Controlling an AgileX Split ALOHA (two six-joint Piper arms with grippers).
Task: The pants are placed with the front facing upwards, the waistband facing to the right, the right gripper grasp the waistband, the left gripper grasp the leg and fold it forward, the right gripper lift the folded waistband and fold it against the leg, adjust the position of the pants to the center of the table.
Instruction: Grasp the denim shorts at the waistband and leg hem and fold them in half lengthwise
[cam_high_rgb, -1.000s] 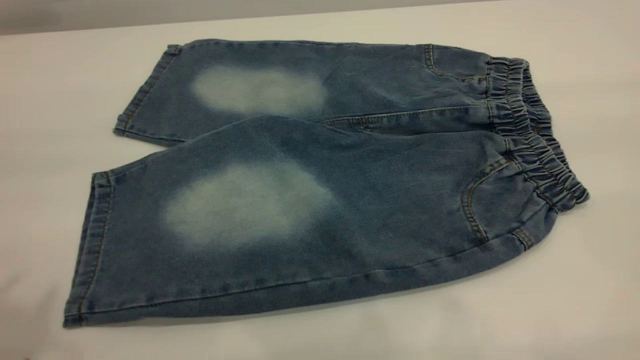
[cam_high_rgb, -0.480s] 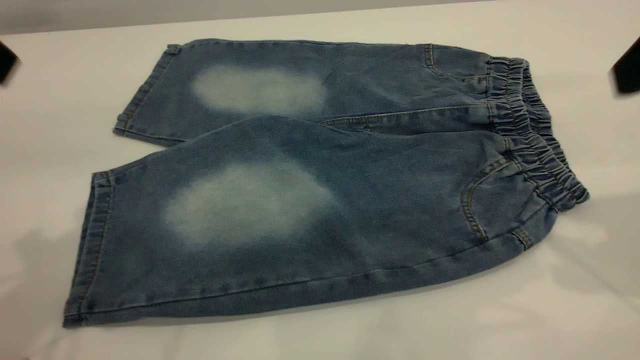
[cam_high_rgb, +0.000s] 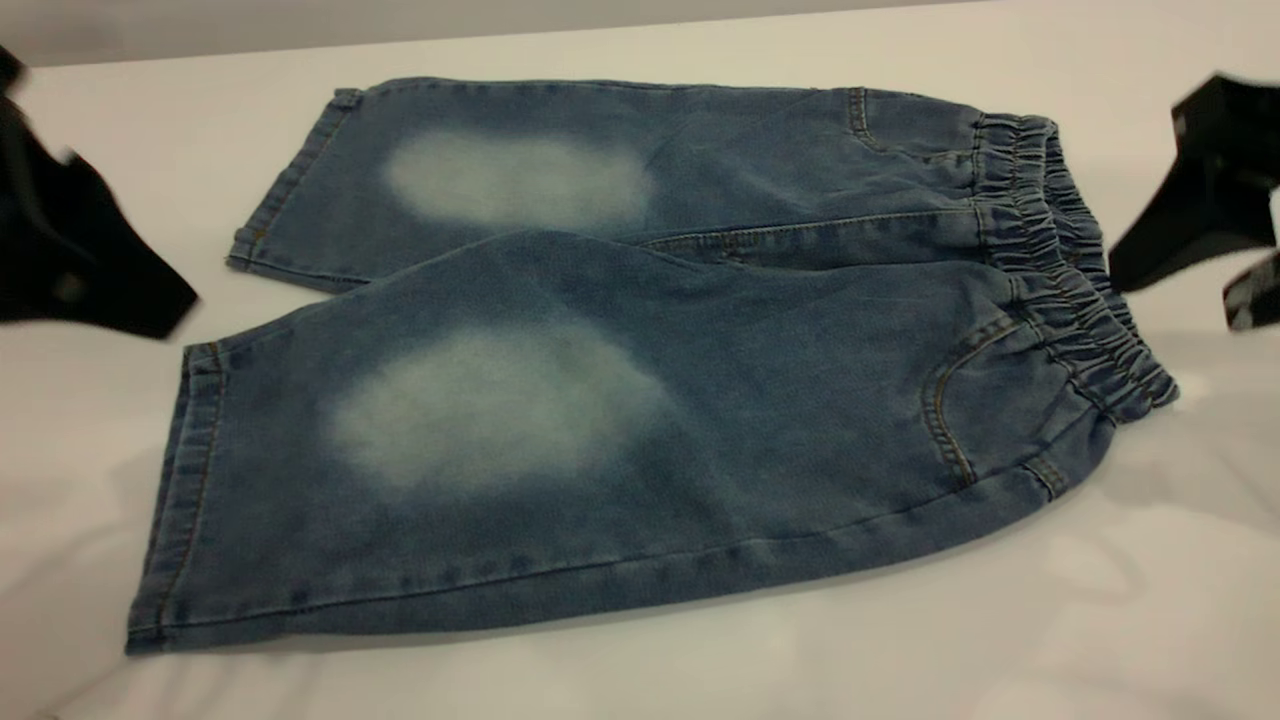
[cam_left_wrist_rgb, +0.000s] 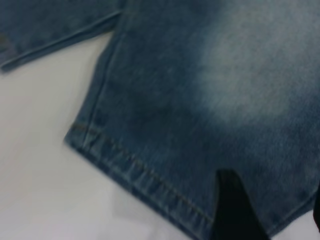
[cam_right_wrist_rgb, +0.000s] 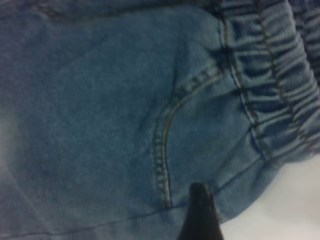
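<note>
Pants (cam_high_rgb: 640, 360) lie flat and front-up on the white tabletop (cam_high_rgb: 1150, 620), unfolded, both legs spread toward the exterior view's left, waistband (cam_high_rgb: 1070, 270) at the right end. Waistband is gathered, puckered, darker blue, running diagonally down the right side. Near leg overlaps the far leg at the crotch; pale faded oval on each leg front; tan-stitched pocket curve just inside the waistband on the near side. Leg hems sit at the left, far hem further in than the near one. Left hand (cam_high_rgb: 150, 300) enters from the exterior view's left edge, dark and motion-blurred, above the tabletop just beside the near leg hem, apart from the cloth; cannot tell whether its fingers are spread or pressed together. Left wrist view shows the near leg's stitched hem corner (cam_left_wrist_rgb: 85, 135) on bare tabletop, one dark fingertip (cam_left_wrist_rgb: 235, 210) over the denim by the hem. Right hand (cam_high_rgb: 1180, 265) comes in from the right edge, dark, near the waistband, not touching it; finger spread cannot be told either. Right wrist view shows the pocket seam and waistband ruffles with one dark fingertip (cam_right_wrist_rgb: 200, 215) over the pocket area. Tabletop is plain, smooth, with soft grey shadows of the arms near the lower corners. A grey wall strip (cam_high_rgb: 200, 25) runs behind the far tabletop edge.
</note>
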